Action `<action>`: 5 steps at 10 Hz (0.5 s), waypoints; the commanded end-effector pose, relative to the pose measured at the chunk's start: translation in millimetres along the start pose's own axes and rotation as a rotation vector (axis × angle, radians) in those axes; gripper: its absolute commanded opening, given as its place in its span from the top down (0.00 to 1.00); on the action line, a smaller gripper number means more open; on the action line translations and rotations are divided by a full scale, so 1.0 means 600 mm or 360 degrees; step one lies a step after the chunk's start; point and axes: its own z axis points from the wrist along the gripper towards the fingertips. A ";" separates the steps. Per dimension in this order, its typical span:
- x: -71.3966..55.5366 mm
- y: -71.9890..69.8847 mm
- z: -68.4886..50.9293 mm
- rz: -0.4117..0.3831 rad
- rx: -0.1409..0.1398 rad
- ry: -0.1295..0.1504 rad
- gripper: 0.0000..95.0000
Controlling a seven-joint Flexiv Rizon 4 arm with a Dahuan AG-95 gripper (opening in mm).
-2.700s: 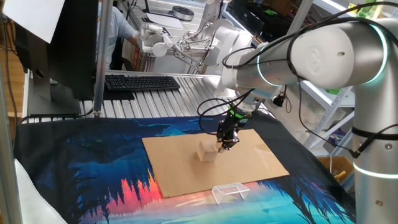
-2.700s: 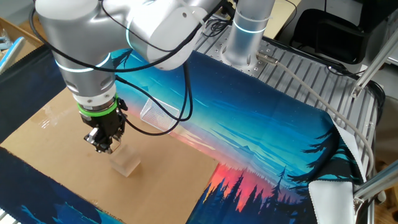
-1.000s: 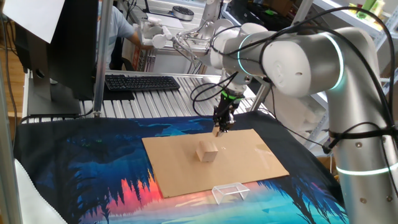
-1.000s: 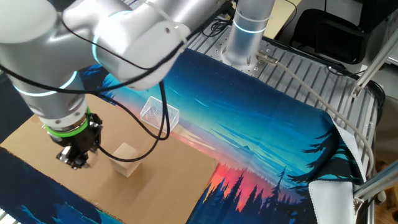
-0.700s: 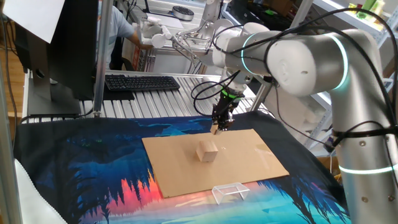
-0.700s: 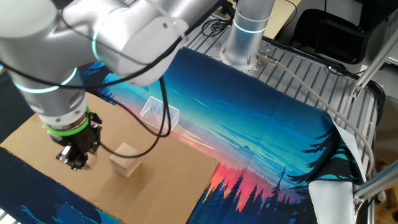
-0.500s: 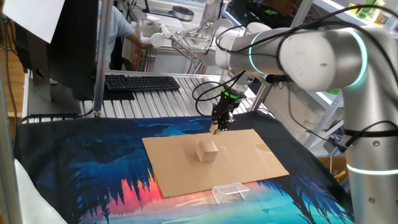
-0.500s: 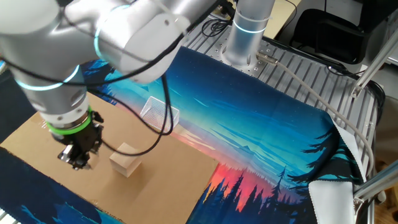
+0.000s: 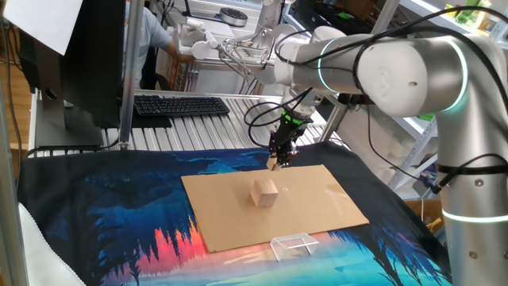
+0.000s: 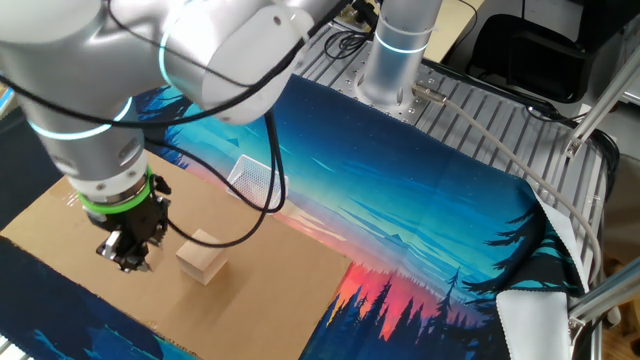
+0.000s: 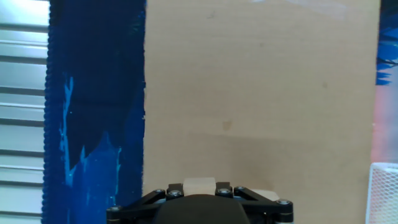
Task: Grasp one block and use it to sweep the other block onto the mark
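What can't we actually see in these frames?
- Small block: hand view shows only its top; gripper body hides the rest.
- Fingertips: hand view cuts them off; one fixed view too small.
- Mark: faint spot in hand view; too small elsewhere.
- Large cube: nearly hidden in hand view.

I see a brown cardboard sheet (image 9: 274, 205) in the middle of one fixed view, lying on a blue-and-pink printed forest-scene cloth (image 9: 111, 222) that fills the lower half. A clear plastic frame (image 9: 290, 245) sits at the sheet's lower edge. In the upper left, a black computer keyboard (image 9: 181, 105) rests on a ribbed metal tabletop (image 9: 238, 123). From the other fixed view, the frame (image 10: 257, 181) appears left of centre, and the ribbed metal (image 10: 500, 130) is at upper right.
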 end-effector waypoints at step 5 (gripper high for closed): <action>0.000 0.001 0.000 -0.0367 0.0037 0.0012 1.00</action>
